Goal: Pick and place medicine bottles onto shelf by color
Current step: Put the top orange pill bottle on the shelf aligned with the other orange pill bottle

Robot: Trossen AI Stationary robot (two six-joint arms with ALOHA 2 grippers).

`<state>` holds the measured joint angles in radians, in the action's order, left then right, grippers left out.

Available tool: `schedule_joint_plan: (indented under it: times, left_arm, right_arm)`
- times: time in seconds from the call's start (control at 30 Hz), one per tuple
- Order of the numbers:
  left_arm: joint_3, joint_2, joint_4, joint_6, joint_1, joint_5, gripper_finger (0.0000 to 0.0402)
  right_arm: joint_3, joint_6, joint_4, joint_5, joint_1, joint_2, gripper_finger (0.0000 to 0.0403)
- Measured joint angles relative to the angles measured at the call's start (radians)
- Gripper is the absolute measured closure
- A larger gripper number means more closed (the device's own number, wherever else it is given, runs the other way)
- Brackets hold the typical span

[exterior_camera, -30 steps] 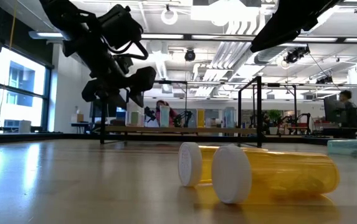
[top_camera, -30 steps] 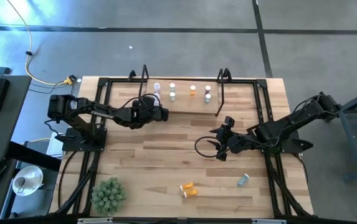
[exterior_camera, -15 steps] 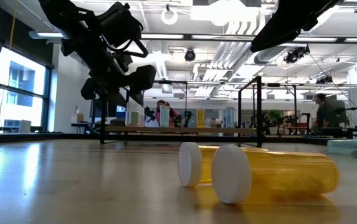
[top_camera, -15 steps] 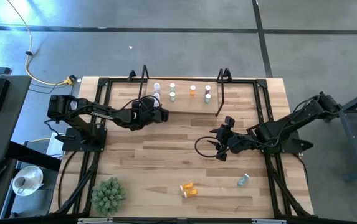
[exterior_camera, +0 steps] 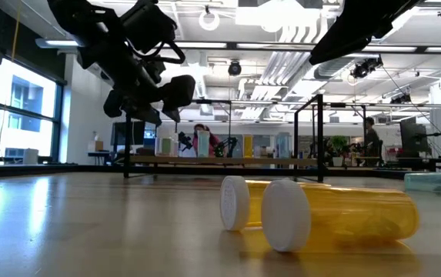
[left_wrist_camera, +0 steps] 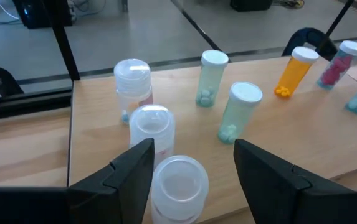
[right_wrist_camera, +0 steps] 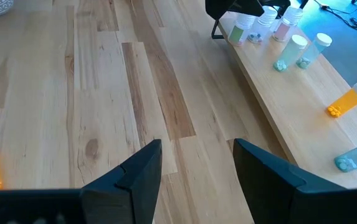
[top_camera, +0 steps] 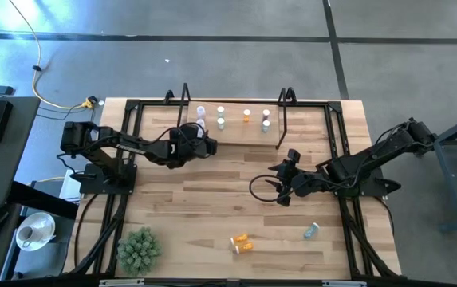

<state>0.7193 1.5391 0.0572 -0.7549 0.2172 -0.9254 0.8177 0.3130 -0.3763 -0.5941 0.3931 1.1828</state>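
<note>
bottles [top_camera: 221, 116] standing on shelf [top_camera: 236, 133] at table's far edge, three bottles [top_camera: 242, 243] lying near front

1. The high view looks straight down, from well above, on the whole table [top_camera: 188, 191], with both arms and the shelf [top_camera: 236, 131] at its far edge.
2. The low view sits at tabletop height, close behind two lying orange bottles [exterior_camera: 343, 211], facing the shelf [exterior_camera: 228, 161] and the room.
3. The left wrist view looks closely down on the shelf [left_wrist_camera: 278, 143].
4. The right wrist view faces across the table [right_wrist_camera: 103, 93] toward the same shelf [right_wrist_camera: 290, 106].
</note>
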Motion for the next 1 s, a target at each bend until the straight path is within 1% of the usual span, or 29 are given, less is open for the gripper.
schedule_joint_plan:
  times: [0.2,0.3,0.37,0.5,0.67,0.8,0.9,1.0]
  left_arm:
    - [0.0,0.0,0.001,0.002,-0.003,-0.013,0.0193]
    - [0.007,0.0,0.002,0.031,-0.007,-0.012,0.0193]
    - [0.024,0.0,0.003,0.068,-0.018,-0.01,0.0193]
    - [0.084,0.0,-0.001,0.207,-0.058,-0.021,0.0193]
    - [0.16,-0.028,-0.002,0.393,-0.129,0.008,0.0193]
    - [0.183,-0.091,-0.009,0.503,-0.211,0.057,0.0193]
    - [0.183,-0.157,-0.028,0.538,-0.282,0.103,0.0193]
    - [0.183,-0.214,-0.076,0.529,-0.359,0.144,0.0193]
  right_arm:
    - [0.0,0.0,0.0,0.0,0.0,0.0,0.0215]
    - [0.0,0.0,0.0,0.0,0.0,0.0,0.0215]
    - [0.0,0.0,0.0,0.0,0.0,0.0,0.0215]
    - [0.0,0.0,0.0,0.0,0.0,0.0,0.0215]
    - [0.0,0.0,0.0,0.004,0.0,0.0,0.0215]
    - [0.0,0.002,0.009,0.055,0.0,0.0,0.0215]
    - [0.0,0.0,0.049,0.097,0.0,0.002,0.0215]
    - [0.001,0.001,0.104,0.136,0.0,0.006,0.0215]
